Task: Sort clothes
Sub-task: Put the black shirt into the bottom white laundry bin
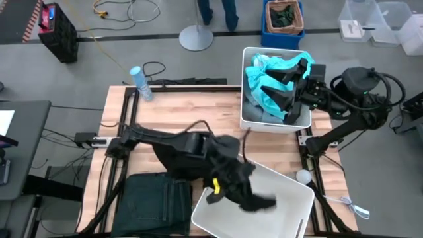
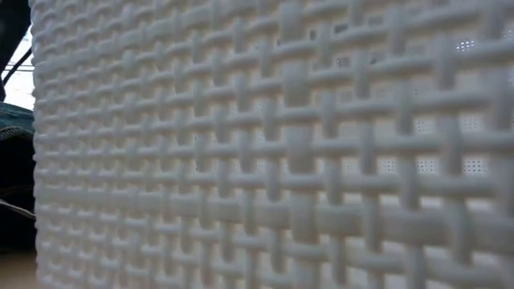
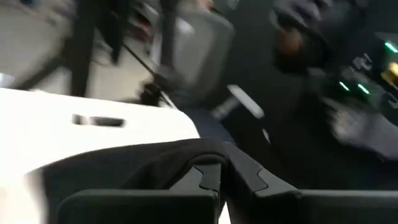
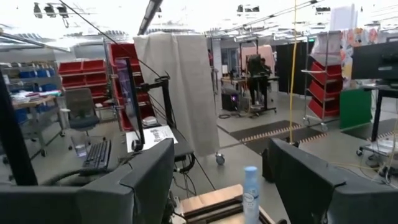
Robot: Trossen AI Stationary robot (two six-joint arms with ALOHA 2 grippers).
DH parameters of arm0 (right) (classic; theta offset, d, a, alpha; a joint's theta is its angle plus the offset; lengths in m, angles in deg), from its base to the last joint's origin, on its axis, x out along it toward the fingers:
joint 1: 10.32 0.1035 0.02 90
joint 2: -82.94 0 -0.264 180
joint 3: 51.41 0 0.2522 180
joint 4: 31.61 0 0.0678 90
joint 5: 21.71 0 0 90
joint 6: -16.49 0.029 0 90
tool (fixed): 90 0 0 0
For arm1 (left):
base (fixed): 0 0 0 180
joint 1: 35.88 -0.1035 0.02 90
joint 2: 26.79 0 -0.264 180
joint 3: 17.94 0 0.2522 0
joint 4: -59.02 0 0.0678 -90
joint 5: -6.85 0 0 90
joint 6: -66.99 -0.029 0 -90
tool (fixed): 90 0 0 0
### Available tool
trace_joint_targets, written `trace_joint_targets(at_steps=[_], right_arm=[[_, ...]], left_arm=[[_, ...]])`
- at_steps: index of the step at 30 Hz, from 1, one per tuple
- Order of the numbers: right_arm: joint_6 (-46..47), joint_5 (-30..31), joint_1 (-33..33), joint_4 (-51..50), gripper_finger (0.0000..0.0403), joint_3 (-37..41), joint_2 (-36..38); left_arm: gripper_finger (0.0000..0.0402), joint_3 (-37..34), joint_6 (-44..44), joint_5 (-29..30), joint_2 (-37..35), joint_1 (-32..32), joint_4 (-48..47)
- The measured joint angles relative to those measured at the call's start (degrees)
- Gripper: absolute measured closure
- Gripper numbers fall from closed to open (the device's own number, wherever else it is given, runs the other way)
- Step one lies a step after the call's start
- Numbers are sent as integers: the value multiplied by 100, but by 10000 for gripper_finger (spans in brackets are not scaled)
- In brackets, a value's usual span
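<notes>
- Wooden worktop (image 1: pixel 178 106): I have two white bins on it, one at the far right corner (image 1: pixel 251 118), one tilted at the near right corner (image 1: pixel 291 198).
- Dark greenish-black jeans (image 1: pixel 157 201) lie folded at the near edge, just left of the near bin.
- Black top (image 1: pixel 241 185) hangs over the near bin's rim, my left gripper (image 1: pixel 228 175) clamped on it.
- Turquoise top (image 1: pixel 268 86) sits in the far bin on the pale denim piece (image 1: pixel 254 109).
- Right gripper (image 1: pixel 291 82) hovers over the far bin, fingers (image 4: pixel 149 186) spread wide, holding nothing.
- A spray can (image 1: pixel 141 82) stands near the far left corner.
</notes>
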State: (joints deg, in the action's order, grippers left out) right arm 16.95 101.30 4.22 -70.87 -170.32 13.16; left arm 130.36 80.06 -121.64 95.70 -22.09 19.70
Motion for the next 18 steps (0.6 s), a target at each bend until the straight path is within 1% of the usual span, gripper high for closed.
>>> trace_joint_targets(at_steps=[1, 3, 5, 7, 10, 12, 14, 18], right_arm=[[14, 2, -20, -15, 126, 0, 0], [16, 0, -40, -17, 126, 0, 7], [14, -1, -35, -17, 126, 0, 7], [14, -2, -34, -38, 126, 0, 7], [41, -2, -34, -61, 126, 0, 7], [58, -2, -32, -73, 126, 0, 7], [59, -2, 4, -82, 126, 0, 7], [57, -4, 93, -82, 126, 0, 7]], left_arm=[[401, 68, -95, -134, 101, 44, -114], [401, -105, -51, -400, 125, 81, -80], [401, -160, 125, -497, 232, 83, -112], [401, -170, 183, -398, 257, 75, -205], [392, -169, 34, 7, 236, 69, -223], [374, -144, -48, 134, 213, 71, -222], [347, -119, -53, 196, 213, 71, -193], [273, -116, -45, 382, 153, 80, -232]])
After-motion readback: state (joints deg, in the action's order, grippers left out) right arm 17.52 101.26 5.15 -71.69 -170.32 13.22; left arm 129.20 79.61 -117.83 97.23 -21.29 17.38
